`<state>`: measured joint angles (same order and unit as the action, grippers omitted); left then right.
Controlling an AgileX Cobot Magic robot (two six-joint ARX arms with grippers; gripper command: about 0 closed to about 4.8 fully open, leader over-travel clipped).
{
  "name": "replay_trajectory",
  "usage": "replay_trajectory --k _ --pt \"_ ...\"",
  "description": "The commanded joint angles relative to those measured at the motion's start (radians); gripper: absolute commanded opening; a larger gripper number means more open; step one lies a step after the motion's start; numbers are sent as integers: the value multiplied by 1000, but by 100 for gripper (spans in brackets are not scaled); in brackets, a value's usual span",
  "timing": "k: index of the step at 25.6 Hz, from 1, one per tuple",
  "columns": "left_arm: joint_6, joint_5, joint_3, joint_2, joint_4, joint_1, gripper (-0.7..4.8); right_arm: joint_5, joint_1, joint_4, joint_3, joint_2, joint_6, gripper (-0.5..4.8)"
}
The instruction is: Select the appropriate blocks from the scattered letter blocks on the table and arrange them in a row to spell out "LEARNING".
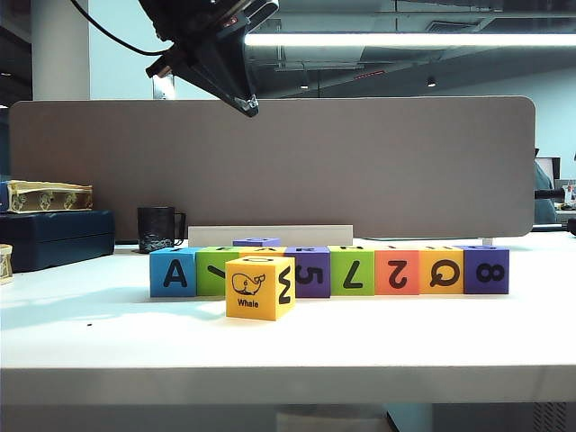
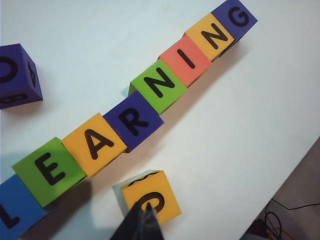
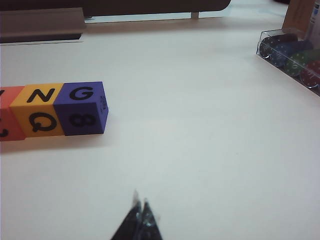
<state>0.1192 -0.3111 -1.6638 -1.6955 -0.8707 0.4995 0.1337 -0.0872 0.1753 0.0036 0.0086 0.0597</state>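
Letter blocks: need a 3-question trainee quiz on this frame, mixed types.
1. True or false: the row of blocks on the table reads LEARNING on top.
2. The G block is: A red, B purple, C green.
3. Fill in: the left gripper, above the loose yellow block, and the right gripper, above bare table past the G end, are both ___ (open/shut).
Key: 1 true; 2 B; 3 shut.
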Motion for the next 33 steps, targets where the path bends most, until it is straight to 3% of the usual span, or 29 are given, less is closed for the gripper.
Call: replay_trajectory --k 1,19,22,30,33 --pt "4 -4 -3 5 14 1 -6 -1 -1 -6 -2 -11 -1 -1" --pt "4 0 -3 22 20 1 -6 -1 -1 -6 -2 -11 -1 -1" --pt "68 2 -3 56 56 0 -6 -1 -1 -7 -2 -11 -1 -1" --pt "90 183 34 172 172 -7 -6 -1 -1 -6 -2 -11 -1 -1" --pt "90 200 151 252 313 -22 -6 -1 -1 -6 -2 -11 -1 -1"
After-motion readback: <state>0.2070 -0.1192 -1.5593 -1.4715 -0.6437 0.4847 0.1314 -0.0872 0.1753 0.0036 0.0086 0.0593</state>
